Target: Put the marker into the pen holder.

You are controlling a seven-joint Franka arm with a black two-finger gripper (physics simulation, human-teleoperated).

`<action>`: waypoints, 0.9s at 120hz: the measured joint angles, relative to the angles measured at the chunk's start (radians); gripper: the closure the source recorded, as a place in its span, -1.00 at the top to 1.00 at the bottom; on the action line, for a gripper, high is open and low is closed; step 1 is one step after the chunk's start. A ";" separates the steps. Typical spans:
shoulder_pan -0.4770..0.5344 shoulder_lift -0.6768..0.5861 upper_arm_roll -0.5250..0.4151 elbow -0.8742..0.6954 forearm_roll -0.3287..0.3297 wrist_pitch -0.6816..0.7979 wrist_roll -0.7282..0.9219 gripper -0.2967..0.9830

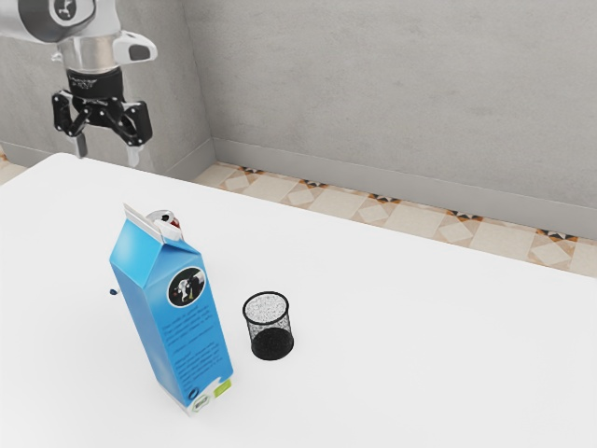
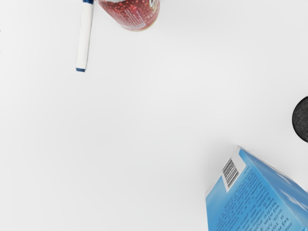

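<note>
My gripper (image 1: 107,149) hangs above the table's far left part in the exterior view, its two fingers wide apart with nothing between them. The marker (image 2: 84,38), white with blue ends, lies flat on the table beside a red can in the wrist view. In the exterior view a small dark blue marker end (image 1: 114,292) shows just left of the milk carton, which hides most of the rest. The pen holder (image 1: 270,327), a black mesh cup, stands upright to the carton's right; part of the pen holder (image 2: 302,119) is at the wrist view's edge.
A tall blue milk carton (image 1: 173,317) stands between the marker and the pen holder in the exterior view. Behind its top is a can (image 1: 163,217), seen as a red can (image 2: 134,12) in the wrist view. The white table (image 1: 420,327) extends around them.
</note>
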 joint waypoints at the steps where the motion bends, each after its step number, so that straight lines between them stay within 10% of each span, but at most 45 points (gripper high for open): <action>1: 0.001 0.000 -0.001 0.000 0.000 0.002 0.000 0.54; 108: 0.080 0.134 0.151 -0.492 0.000 0.491 -0.017 0.54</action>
